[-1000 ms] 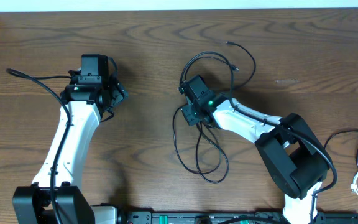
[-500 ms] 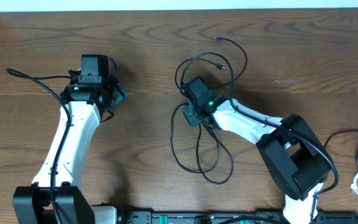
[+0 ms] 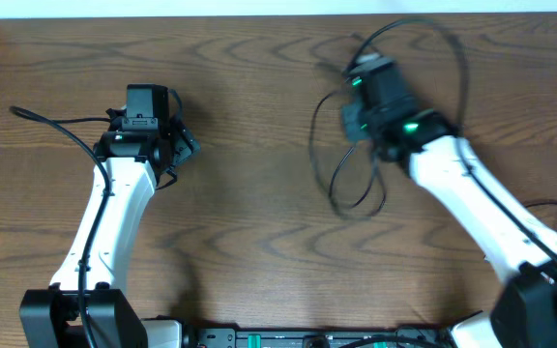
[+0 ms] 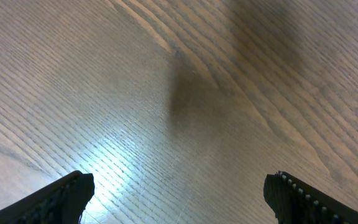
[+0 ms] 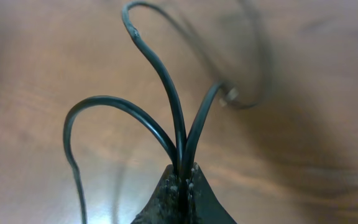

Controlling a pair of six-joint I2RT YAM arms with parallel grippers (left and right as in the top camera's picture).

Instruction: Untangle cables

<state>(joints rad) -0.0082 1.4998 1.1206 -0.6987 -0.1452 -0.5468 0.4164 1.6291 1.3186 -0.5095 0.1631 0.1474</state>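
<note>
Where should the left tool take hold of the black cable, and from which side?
On the black cable, probably the outer strand bowing toward the left arm, beside the shut right tool. Come from the left arm's side: that strand runs alone, clear of the bunched strands.

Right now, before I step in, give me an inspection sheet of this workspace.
Surface: wooden table, brown grain.
Job's things: black cable, three strands rising from the grip, loops blurred in the overhead view; white cable not seen.
Clutter: nothing seen.
Grippers: right gripper, fingers shut on the black cable; left gripper open, holding nothing, above wood.
Cables: thick arm cable trailing beside the left arm.
Surroundings: pale strip along the far edge; black rail at the near edge.
</note>
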